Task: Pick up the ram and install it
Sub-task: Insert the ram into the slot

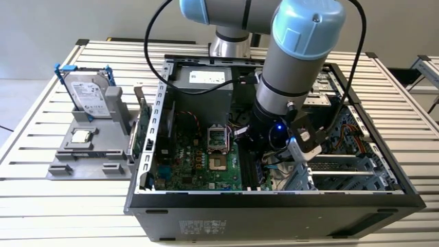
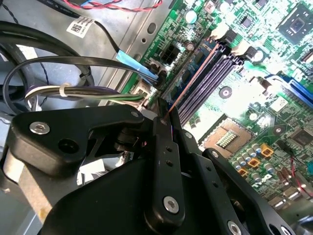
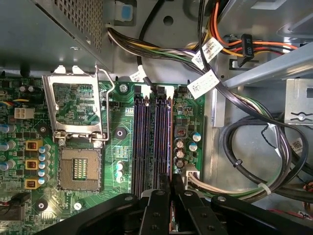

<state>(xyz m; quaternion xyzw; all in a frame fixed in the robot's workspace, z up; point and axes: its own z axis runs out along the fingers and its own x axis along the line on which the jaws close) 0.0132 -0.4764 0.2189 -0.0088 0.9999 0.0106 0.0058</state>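
"Where was the ram (image 2: 193, 78) when you looked?"

"I saw it edge-on in the second wrist view, a thin strip running from the end effector (image 2: 171, 125) along the outermost of the memory slots (image 2: 210, 73) on the motherboard (image 2: 274, 73). I couldn't tell whether it was fully seated."

"And the end effector?"

"Its fingers (image 3: 159, 196) were drawn together, clamped on the ram's near end. In the first wrist view they stood right over the slots (image 3: 146, 142), beside the open processor socket (image 3: 78, 169)."

"The arm?"

"In the exterior view I had the arm (image 1: 295, 67) reaching down into the open computer case (image 1: 274, 198) on the counter (image 1: 69, 195). The hard drive (image 1: 92, 98) and processor chip (image 1: 82, 136) sat in the grey holder (image 1: 89, 167) at that view's left."
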